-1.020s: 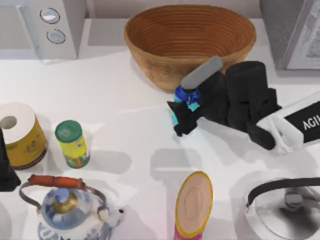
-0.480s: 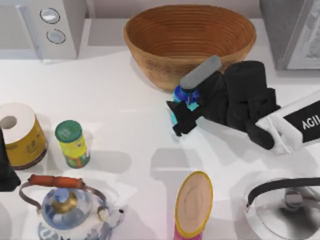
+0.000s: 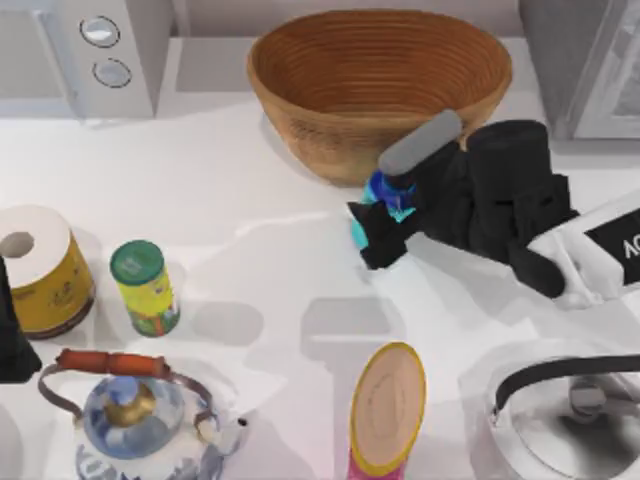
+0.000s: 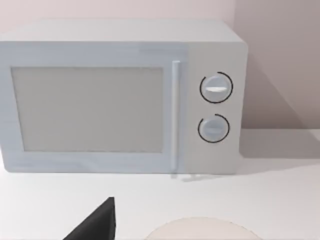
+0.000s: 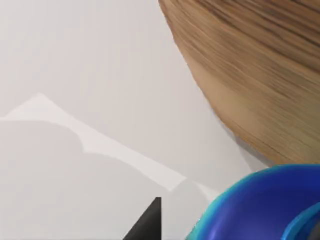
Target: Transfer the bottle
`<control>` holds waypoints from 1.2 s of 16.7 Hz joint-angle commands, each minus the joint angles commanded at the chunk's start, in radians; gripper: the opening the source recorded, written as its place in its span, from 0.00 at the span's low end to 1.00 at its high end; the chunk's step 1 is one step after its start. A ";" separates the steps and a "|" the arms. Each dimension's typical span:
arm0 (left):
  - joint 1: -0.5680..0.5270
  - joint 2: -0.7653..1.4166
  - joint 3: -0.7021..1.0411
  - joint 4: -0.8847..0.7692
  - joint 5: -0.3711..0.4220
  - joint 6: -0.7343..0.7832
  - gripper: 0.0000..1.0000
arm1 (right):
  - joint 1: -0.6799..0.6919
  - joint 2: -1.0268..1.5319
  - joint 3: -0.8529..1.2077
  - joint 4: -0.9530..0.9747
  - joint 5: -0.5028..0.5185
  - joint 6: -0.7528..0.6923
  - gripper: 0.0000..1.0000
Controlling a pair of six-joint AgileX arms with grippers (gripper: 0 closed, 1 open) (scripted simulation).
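The white bench (image 3: pixel 260 200) carries many things. At the back stands the wicker basket (image 3: pixel 380 80). In front of it, touching or nearly touching its wall, the right gripper (image 3: pixel 385 222) has its jaws pinching the bottle (image 3: pixel 383 190), seemingly just off the surface. To carry it well, I think the arm should lift straight up first, so that the bottle does not scrape the basket, and keep it upright. The left gripper (image 4: pixel 97 225) is parked at the left edge, facing the microwave (image 4: pixel 120 95); whether its jaws are spread I cannot tell.
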 joint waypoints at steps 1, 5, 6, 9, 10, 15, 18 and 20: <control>0.000 0.000 0.000 0.000 0.000 0.000 1.00 | -0.028 -0.028 -0.032 -0.017 0.007 0.010 0.00; 0.000 0.000 0.000 0.000 0.000 0.000 1.00 | -0.204 -0.231 -0.202 -0.099 0.059 0.047 0.00; 0.000 0.000 0.000 0.000 0.000 0.000 1.00 | -0.258 -0.298 -0.247 -0.118 0.077 0.052 0.00; 0.000 0.000 0.000 0.000 0.000 0.000 1.00 | -0.418 -0.484 -0.360 -0.160 0.136 0.063 0.00; 0.000 0.000 0.000 0.000 0.000 0.000 1.00 | -0.463 -0.530 -0.387 -0.168 0.155 0.066 0.00; 0.000 0.000 0.000 0.000 0.000 0.000 1.00 | -0.538 -0.606 -0.433 -0.176 0.196 0.073 0.00; 0.000 0.000 0.000 0.000 0.000 0.000 1.00 | -0.534 -0.599 -0.429 -0.173 0.195 0.073 0.00; 0.000 0.000 0.000 0.000 0.000 0.000 1.00 | -0.534 -0.571 -0.417 -0.140 0.198 0.072 0.00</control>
